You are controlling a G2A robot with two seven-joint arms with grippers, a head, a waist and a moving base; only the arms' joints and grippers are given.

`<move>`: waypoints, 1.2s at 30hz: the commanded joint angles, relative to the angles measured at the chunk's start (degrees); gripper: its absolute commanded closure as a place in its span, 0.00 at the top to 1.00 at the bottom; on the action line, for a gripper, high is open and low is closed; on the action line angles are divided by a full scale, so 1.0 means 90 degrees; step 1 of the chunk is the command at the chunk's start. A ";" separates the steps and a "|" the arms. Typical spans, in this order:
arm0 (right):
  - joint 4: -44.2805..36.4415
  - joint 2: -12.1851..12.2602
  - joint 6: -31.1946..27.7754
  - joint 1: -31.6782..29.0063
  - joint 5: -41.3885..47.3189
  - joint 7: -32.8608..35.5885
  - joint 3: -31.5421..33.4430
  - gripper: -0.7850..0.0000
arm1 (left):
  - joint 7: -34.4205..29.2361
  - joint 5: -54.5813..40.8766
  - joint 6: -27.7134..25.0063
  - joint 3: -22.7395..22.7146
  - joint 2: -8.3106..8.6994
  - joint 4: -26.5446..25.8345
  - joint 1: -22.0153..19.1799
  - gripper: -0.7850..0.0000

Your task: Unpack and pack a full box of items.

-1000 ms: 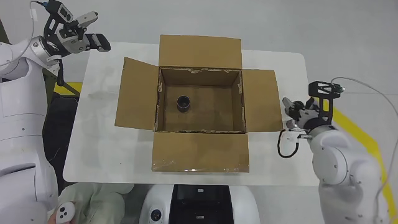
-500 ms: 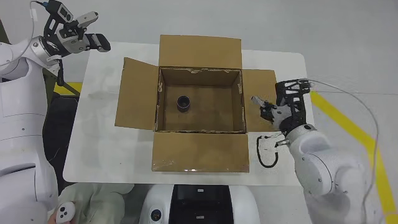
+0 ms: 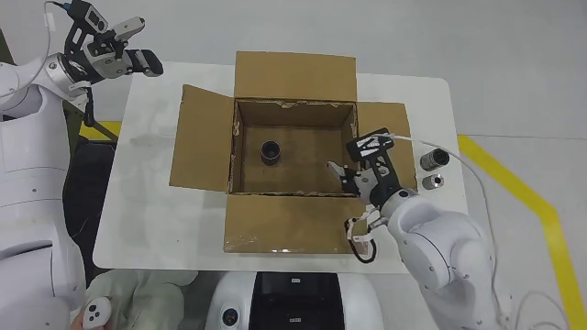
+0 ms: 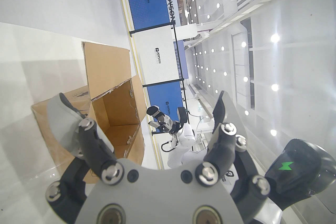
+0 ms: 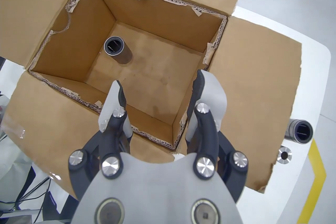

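Cardboard box (image 3: 295, 76), open with all four flaps folded outward, sits at the centre of a white surface (image 3: 147, 202). The box is nearly emptied: we see one item left on its floor.

The right gripper (image 5: 158, 83) hangs above the box's 4 o'clock corner, pointing down into the opening. Its jaws are spread moderately wide and hold nothing. The left gripper (image 4: 141, 97) hovers well away, beyond the surface's 10 o'clock corner, jaws spread wide and also empty.

On the surface at 3 o'clock, just past the right-hand flap, stand two unpacked pieces close together: a larger metal cylinder (image 3: 434, 159) and, just nearer to us, a small metal ring (image 3: 431, 181).

Inside the box, toward 9 o'clock on the floor and apart from every wall, a dark cylinder (image 3: 271, 153) stands upright with its hollow end facing up.

We judge this cylinder to be rigid and probably heavy for its size, with a smooth, curved wall that could slip. It would likely roll if knocked over. The sensible hold is across its round side, near the top rim, with the jaws coming straight down on either side.
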 commanded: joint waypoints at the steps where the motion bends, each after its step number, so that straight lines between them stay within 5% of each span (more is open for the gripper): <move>1: 0.0049 0.0000 -0.0020 0.0010 0.0050 -0.0042 -0.0005 0.59 | 0.0000 0.0000 0.0000 0.0000 0.0000 0.0000 0.0000 1.00; 24: 0.0073 0.0001 -0.0020 0.0001 0.0098 -0.0075 0.0016 0.60 | 0.0000 0.0000 0.0000 0.0000 0.0000 0.0000 0.0000 1.00; 25: 0.0073 0.0001 -0.0020 0.0001 0.0098 -0.0075 0.0016 0.79 | 0.0000 0.0000 0.0000 0.0000 0.0000 0.0000 0.0000 1.00; 31: 0.0058 0.0028 -0.0021 -0.0206 0.0125 -0.0336 0.0224 0.83 | 0.0000 0.0000 0.0000 0.0000 0.0000 0.0000 0.0000 1.00; 36: 0.0586 -0.0002 -0.0458 0.0396 0.0484 -0.0240 -0.0031 0.80 | 0.0000 0.0000 0.0000 0.0000 0.0000 0.0000 0.0000 1.00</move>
